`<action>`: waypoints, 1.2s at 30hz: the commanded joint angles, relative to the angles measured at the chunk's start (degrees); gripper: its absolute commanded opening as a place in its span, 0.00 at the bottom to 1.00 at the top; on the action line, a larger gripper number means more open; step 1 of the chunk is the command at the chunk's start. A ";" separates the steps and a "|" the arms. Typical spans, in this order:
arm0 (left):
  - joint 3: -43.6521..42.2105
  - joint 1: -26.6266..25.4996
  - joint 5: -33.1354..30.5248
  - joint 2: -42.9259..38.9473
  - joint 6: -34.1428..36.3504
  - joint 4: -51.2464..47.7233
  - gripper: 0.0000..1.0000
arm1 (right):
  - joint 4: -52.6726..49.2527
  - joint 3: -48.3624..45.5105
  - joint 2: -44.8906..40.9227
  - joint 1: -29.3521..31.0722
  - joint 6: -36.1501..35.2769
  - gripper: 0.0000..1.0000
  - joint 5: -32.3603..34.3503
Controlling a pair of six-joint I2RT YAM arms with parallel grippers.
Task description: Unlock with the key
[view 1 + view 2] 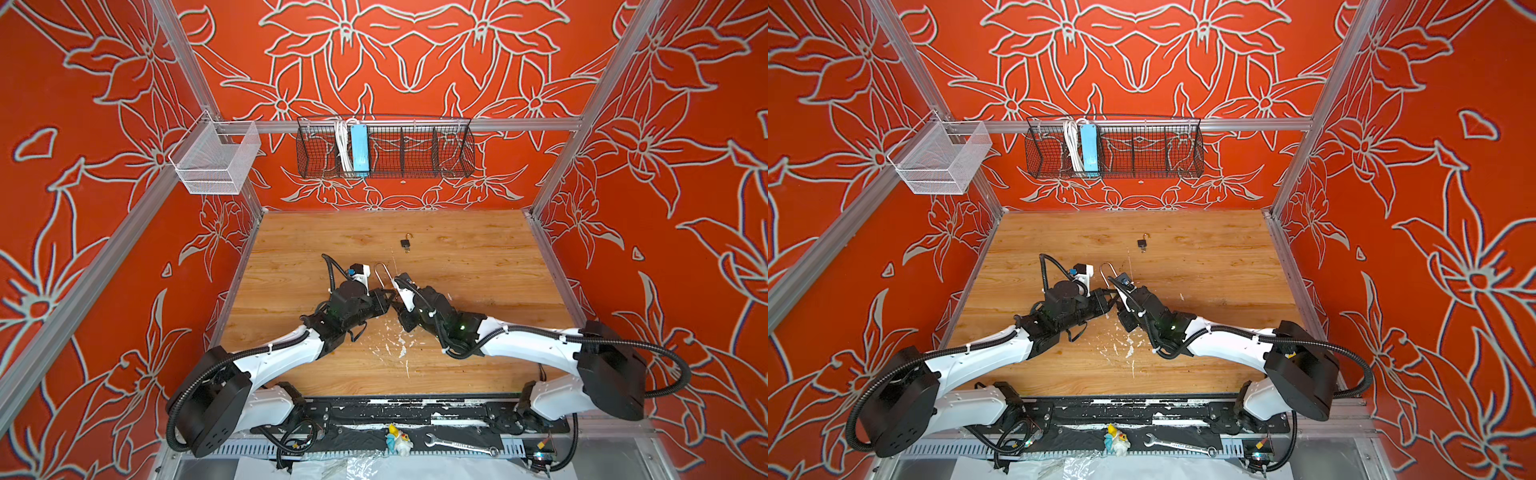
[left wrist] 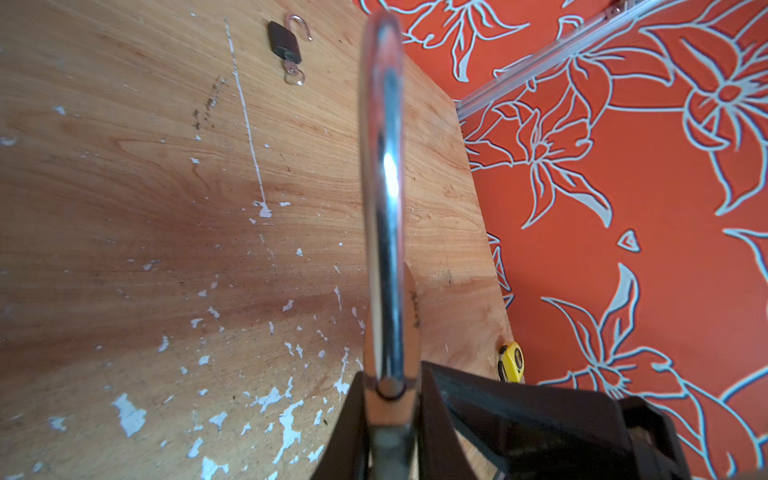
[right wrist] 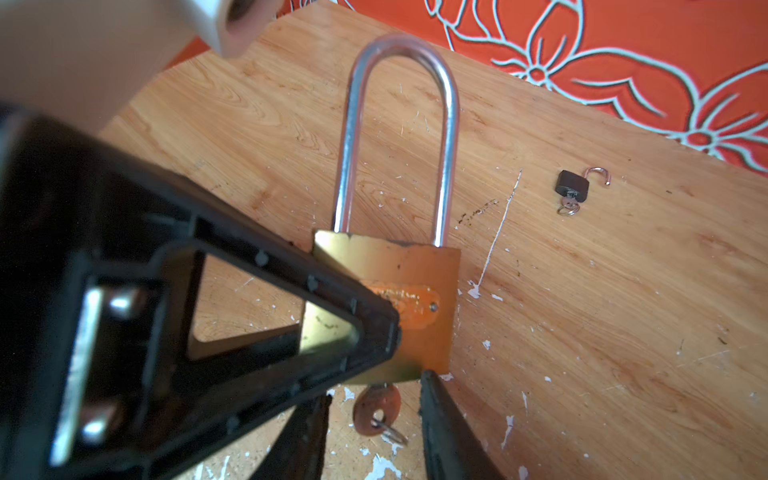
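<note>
The left gripper point(image 2: 390, 376) is clamped on the brass body of a padlock point(image 3: 432, 270), one finger point(image 3: 249, 316) flat against its broad face. The padlock is held near the middle of the table point(image 1: 478, 270), a little toward the left edge. Its long steel shackle point(image 1: 383, 274) points toward the far edge and, in both top views, shows between the two wrists. Both legs of the shackle go down into the body, so the lock looks closed. The body is held well clear of the wood.

A key point(image 3: 376, 409) with a round, reddish head and a small ring through it sticks out of the underside of the padlock. The right gripper point(image 3: 376, 390) has come in from the near side. Its two fingers point(image 3: 449, 428) stand apart on either side of the key head, and a strip of table shows between each finger and the key, so it grasps nothing.

A small padlock point(image 1: 405, 243), dark in colour, lies well apart from this, closer to the far edge and about midway along it. Its shackle is swung open and its own key is in the keyhole.

A wrench point(image 1: 461, 445) lies on the black rail in front of the near edge.
</note>
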 commanded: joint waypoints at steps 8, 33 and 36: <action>1.49 -0.33 -1.79 -1.77 -0.19 4.83 0.00 | -2.58 2.41 1.33 0.57 0.26 0.19 1.93; -0.02 0.34 -6.58 -4.86 7.39 3.97 0.00 | -4.69 2.49 0.29 0.62 1.28 0.27 3.27; 1.09 1.78 -5.53 -5.61 13.31 1.19 0.00 | -4.74 -0.04 -5.03 0.20 0.89 0.41 5.67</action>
